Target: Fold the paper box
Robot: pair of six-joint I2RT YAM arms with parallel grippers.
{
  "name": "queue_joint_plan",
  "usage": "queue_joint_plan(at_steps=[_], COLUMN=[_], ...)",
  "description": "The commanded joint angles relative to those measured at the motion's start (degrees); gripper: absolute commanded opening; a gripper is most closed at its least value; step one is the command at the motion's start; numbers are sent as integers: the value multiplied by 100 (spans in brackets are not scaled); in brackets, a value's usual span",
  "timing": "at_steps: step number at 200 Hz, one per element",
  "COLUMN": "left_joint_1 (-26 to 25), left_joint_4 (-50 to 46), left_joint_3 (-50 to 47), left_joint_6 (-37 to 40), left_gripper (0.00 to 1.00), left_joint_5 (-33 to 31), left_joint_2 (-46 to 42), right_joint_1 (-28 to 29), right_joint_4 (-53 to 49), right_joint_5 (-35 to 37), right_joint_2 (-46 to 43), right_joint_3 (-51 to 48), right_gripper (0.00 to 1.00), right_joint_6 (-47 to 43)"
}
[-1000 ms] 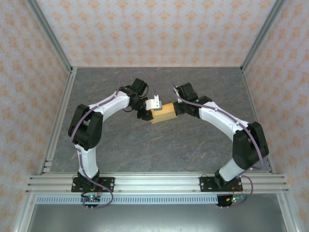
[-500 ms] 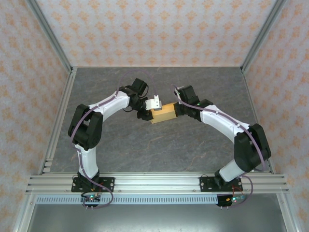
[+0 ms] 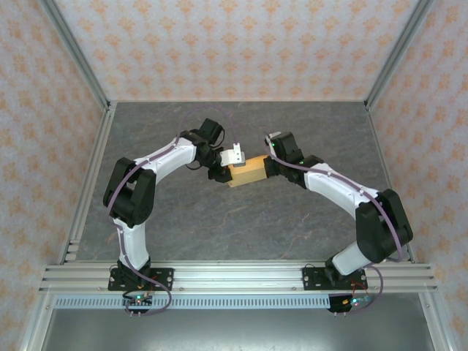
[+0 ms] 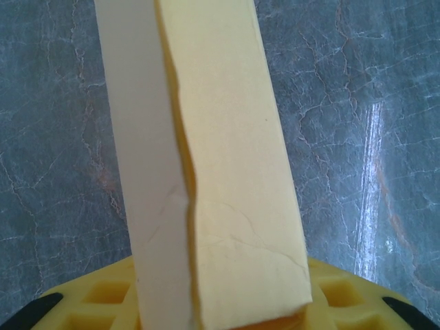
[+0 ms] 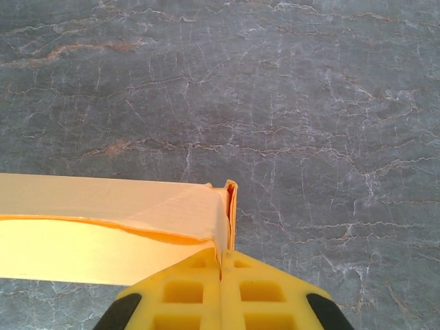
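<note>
Currently, left gripper (image 3: pixel 224 172) is clamping one end of the folded paper box (image 3: pixel 247 171); right gripper (image 5: pixel 221 273) is pinching shut on the thin edge flap at the opposite end, over mid-table (image 3: pixel 219 227).

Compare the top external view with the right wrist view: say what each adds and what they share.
Top external adds the layout: the left end effector and right end effector at opposite ends of the paper box, patterned walls around. Right wrist adds the detail: shut yellow fingers pinching the box's thin corner flap. Both share the box and the grey table.
</note>
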Motion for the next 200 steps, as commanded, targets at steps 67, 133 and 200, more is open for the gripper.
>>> queue_joint_plan(at_steps=[67,133,200], left_joint_1=[153,189,-77], left_joint_4=[-121,282,2217], left_joint_3=[-161,-710,-2248], left_joint_6=[-455,-1086,-4530], left_gripper=[55,64,58], left_joint_5=[-70,-22,-900], left_joint_2=[-526,-1119,-2304], right_joint_1=[19,98,122], right_joint_4=[-428,-575,-738], right_joint_5=[50,107,114], right_joint_2=[-208,-118,1], right_joint_3=[-104,83,280], right_gripper=[1,0,0], right_joint_6=[167,308,571])
